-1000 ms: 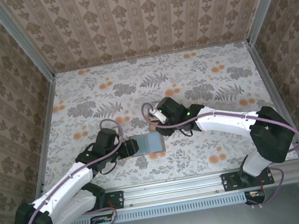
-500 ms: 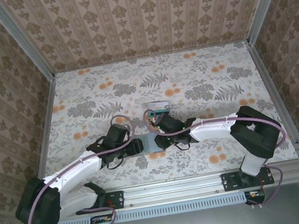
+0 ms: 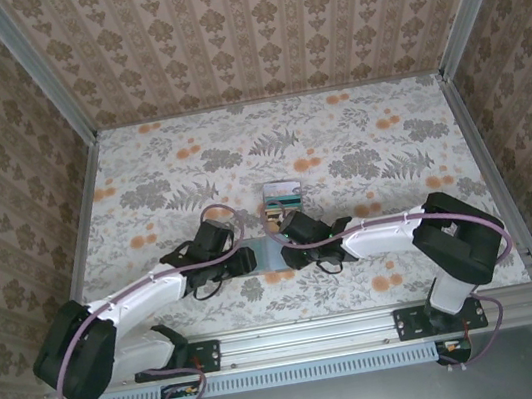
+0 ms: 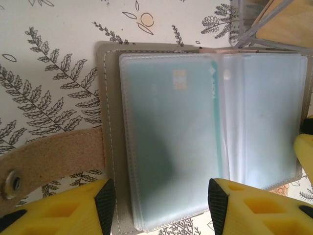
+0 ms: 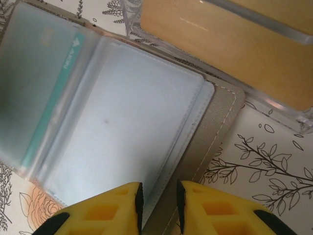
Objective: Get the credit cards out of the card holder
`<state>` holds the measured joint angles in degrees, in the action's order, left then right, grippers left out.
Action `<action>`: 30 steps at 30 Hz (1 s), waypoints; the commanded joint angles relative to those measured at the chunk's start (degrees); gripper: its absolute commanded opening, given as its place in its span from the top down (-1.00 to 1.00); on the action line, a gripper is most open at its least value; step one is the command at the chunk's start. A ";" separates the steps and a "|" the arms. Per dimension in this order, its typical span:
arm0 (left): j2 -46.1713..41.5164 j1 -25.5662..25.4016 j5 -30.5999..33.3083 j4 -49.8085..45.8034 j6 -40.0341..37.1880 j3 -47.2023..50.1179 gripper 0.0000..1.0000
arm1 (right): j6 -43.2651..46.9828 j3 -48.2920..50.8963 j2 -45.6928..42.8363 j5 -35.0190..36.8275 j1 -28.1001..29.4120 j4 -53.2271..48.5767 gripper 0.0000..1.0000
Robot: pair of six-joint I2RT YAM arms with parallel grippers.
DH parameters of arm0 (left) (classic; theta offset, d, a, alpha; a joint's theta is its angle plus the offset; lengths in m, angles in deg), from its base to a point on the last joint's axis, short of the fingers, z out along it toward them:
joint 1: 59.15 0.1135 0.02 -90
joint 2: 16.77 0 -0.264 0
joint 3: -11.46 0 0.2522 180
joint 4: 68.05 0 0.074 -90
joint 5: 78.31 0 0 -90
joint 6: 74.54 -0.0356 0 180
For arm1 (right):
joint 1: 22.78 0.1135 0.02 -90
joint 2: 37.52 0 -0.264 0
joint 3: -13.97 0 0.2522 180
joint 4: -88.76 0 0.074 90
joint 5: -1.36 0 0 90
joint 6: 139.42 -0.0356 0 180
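Left claw point(image 4: 159, 210) low, jaws wide apart; right claw point(image 5: 159, 200) facing it, jaws seemingly barely parted.

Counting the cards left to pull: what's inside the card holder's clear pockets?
In the card holder, the strap-side pocket holds a teal-green card. The other pocket looks pale; whether a white card sits inside cannot be told.

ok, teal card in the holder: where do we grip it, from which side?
The teal card: pinch its striped long edge by the centre fold, coming from the fold side. It lies flat inside a clear pocket of the card holder, outer edge against the stitched rim, so the striped edge looks freest.
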<state>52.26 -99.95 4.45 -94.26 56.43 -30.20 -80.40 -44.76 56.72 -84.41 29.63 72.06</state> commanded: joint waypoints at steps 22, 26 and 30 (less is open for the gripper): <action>1.16 -0.60 -1.15 2.34 -0.11 -0.97 -0.08 | -2.39 0.50 1.93 -0.81 0.72 -0.09 0.43; 2.13 -0.59 -1.38 2.84 -0.28 -0.88 -0.07 | -2.25 0.32 1.89 -0.65 0.77 -0.31 0.43; 3.01 -0.60 -2.48 4.12 -0.17 -0.59 -0.07 | -2.33 0.33 2.09 -0.71 0.77 -0.23 0.43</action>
<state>54.62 -100.06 3.46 -91.59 56.41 -30.20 -82.26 -44.61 57.35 -84.35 29.95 73.35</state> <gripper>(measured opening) 0.536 0.284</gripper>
